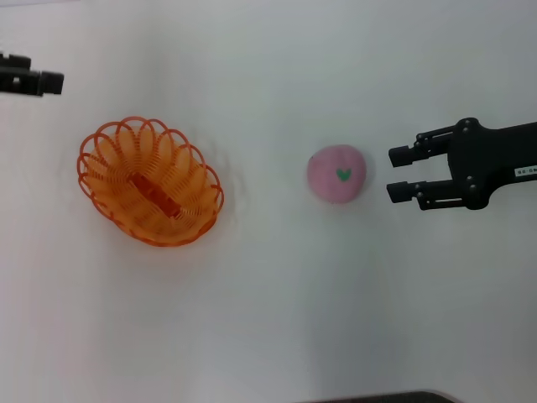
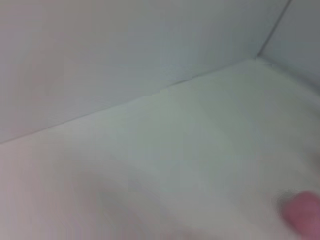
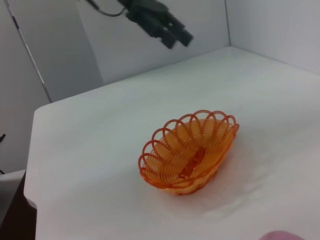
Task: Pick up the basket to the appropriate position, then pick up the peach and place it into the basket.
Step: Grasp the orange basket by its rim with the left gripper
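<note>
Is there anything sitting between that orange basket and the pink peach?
No. In the head view, only bare white table separates the basket from the peach.

Orange basket (image 1: 151, 181), pale-pink peach (image 1: 336, 173) — green heart mark, white table (image 1: 277, 319)

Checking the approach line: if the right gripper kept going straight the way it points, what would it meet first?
Probably the peach: the open right gripper points at it; their relative height is unclear.

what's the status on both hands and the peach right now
Right hand open, beside round pale-pink peach, not touching. Left hand up at far left edge. Oval orange wire basket empty on table. Nothing between hand and peach.
</note>
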{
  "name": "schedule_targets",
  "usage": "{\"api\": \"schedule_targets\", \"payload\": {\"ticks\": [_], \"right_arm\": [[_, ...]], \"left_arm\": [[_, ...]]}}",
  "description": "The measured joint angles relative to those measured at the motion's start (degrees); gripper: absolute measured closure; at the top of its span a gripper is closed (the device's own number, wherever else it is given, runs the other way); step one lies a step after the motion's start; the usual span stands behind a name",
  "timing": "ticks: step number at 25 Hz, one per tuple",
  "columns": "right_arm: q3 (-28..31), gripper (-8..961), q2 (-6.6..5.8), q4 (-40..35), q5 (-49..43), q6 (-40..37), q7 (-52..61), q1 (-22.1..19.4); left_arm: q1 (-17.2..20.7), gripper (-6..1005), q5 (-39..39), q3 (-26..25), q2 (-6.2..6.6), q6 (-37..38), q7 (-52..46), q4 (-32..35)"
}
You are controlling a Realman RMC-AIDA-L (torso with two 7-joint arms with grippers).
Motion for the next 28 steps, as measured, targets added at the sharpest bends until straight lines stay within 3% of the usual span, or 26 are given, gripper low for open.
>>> {"api": "schedule_targets", "payload": {"ticks": [5, 11, 21, 28], "right_arm": [[-0.22, 388, 0.09, -0.2, 0.02, -0.1, -0.06, 0.27], [-0.58, 388, 0.1, -0.14, -0.01, -0.05, -0.14, 0.5], [-0.61, 388, 0.4, 0.29, -0.03, 0.16, -0.23, 0.55], [-0.6, 388, 0.83, 0.14, 0.02, 0.27, -0.23, 0.82]], "left_arm": [[-7.24, 312, 14.89, 7.25, 1.37, -6.56, -6.34, -4.08], [-14.15, 318, 25.92, 9.3, 1.95, -12.65, -7.66, -15.33], [-14.68, 324, 26.52, 11.85, 1.44, -19.52, -7.56, -24.34], [-14.63, 325, 26.44, 11.45, 0.94, -18.91, -7.45, -24.82]]}}
